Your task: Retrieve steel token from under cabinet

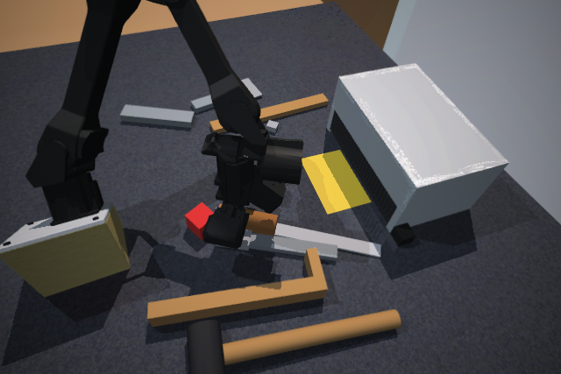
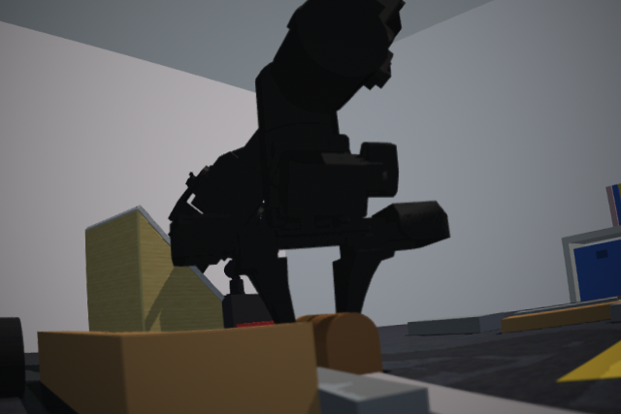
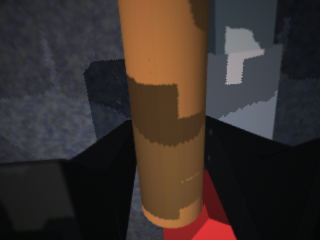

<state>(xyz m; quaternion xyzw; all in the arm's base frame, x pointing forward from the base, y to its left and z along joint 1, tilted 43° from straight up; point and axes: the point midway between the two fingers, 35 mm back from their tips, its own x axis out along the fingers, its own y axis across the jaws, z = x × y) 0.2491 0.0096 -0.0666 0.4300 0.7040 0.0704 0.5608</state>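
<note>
My gripper (image 1: 244, 221) (image 2: 316, 318) (image 3: 165, 126) is shut on the round wooden handle (image 1: 263, 222) (image 2: 353, 341) (image 3: 165, 60) of a flat-bladed tool, low over the table. Its long pale blade (image 1: 358, 245) (image 2: 451, 394) points toward the cabinet's near front corner, outside the yellow marked area (image 1: 335, 181) (image 2: 599, 365). The cabinet (image 1: 408, 121) has a dark slotted vent (image 1: 362, 168) along its lower front. The steel token cannot be made out in any view.
A grey bar (image 1: 308, 245) (image 3: 245, 95) lies alongside the tool. A red block (image 1: 199, 219) (image 3: 215, 227) is by the gripper. An L-shaped wooden bar (image 1: 235, 300) (image 2: 215, 366) and a mallet (image 1: 312, 336) lie nearer the camera. A black cube (image 1: 402, 234) sits at the cabinet's corner.
</note>
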